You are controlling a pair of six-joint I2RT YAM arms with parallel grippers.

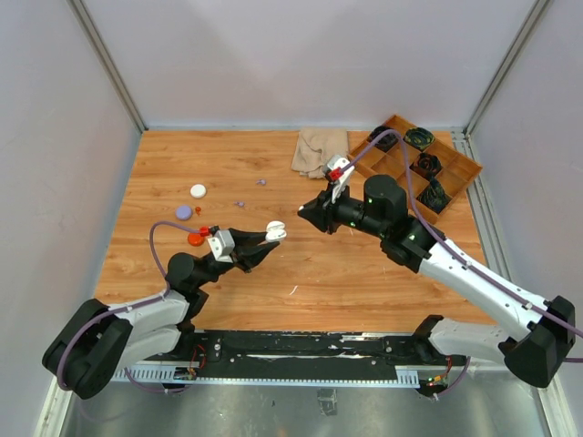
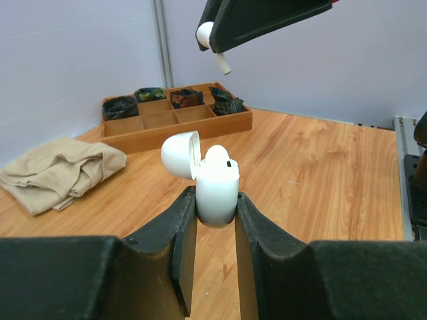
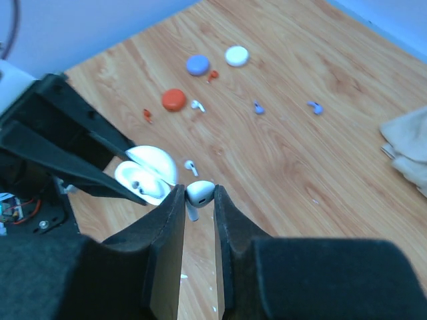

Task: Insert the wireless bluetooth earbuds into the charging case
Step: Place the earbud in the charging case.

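Left gripper (image 2: pixel 215 212) first: its two black fingers (image 2: pixel 183 227) are clamped on the sides of the white rounded plastic charging case (image 2: pixel 217 183). The case is held upright with its lid (image 2: pixel 180 155) flipped open to one side. A white rounded piece with a dark spot sits in the case's mouth.

Over to the right gripper (image 3: pixel 198 200): it is pinched tight on the bulb of a small white stemmed earbud (image 3: pixel 199 193), the stem poking out below the fingertips. From the left wrist view that earbud hangs above the open case, clearly apart from it. From the right wrist view it sits just beside the case's rim, not touching. Both are up off the light wooden tabletop (image 1: pixel 273 164).

Out on the wood to the left lie a white round puck case (image 1: pixel 198 190), a pale purple puck case (image 1: pixel 184 211) and an orange puck case (image 1: pixel 196 238). Tiny loose earbuds (image 3: pixel 190 167) are scattered near them, in white, purple and red. At the back there is a crumpled beige cloth (image 1: pixel 319 150), and beside it a wooden compartment tray (image 1: pixel 465 173) holding dark items.
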